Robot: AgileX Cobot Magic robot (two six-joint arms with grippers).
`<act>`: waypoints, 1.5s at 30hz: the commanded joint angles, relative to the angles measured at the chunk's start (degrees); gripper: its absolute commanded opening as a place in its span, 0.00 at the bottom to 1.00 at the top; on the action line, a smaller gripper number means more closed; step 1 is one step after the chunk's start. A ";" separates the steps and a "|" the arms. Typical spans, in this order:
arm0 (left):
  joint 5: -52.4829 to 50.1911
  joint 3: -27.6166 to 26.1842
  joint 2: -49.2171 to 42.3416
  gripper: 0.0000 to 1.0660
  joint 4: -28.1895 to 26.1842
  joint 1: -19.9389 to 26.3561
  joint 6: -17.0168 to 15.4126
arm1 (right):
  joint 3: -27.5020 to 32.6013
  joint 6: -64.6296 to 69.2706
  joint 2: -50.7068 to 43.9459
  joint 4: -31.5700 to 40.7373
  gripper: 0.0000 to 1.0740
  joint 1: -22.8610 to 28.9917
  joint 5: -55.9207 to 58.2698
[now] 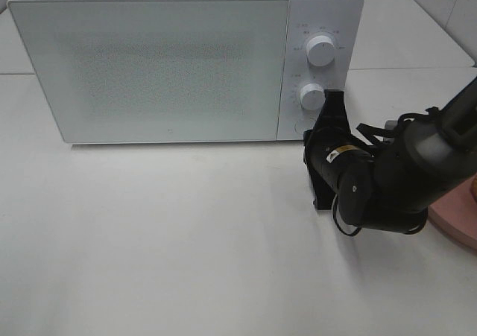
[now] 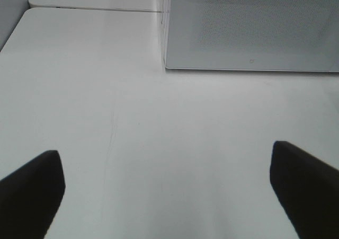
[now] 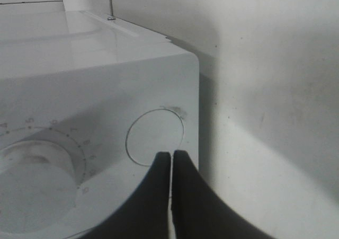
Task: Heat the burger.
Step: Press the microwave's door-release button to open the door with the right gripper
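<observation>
Right gripper (image 3: 170, 155), pressed together, is pointing its tips at the rim of the round button (image 3: 153, 135) on the microwave (image 1: 171, 60). Left gripper (image 2: 164, 151) is hovering, spread, over the desk (image 1: 186, 239). The right arm is blocking the burger from view, and only a pink plate (image 1: 458, 220) is showing.

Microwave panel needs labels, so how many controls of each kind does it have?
Knobs: 2
Round button: 1
Total: 3
</observation>
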 commanded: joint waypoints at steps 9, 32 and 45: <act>0.23 0.06 0.00 0.94 -0.23 -0.34 -0.06 | -4.58 -3.09 2.29 3.21 0.00 -0.52 0.23; 0.23 0.06 0.00 0.94 -0.23 -0.34 -0.17 | -8.88 -5.39 4.01 3.84 0.00 -1.60 -0.57; 0.23 0.06 0.00 0.94 -0.23 -0.34 -0.11 | -13.75 -6.42 6.93 4.87 0.00 -1.60 -8.14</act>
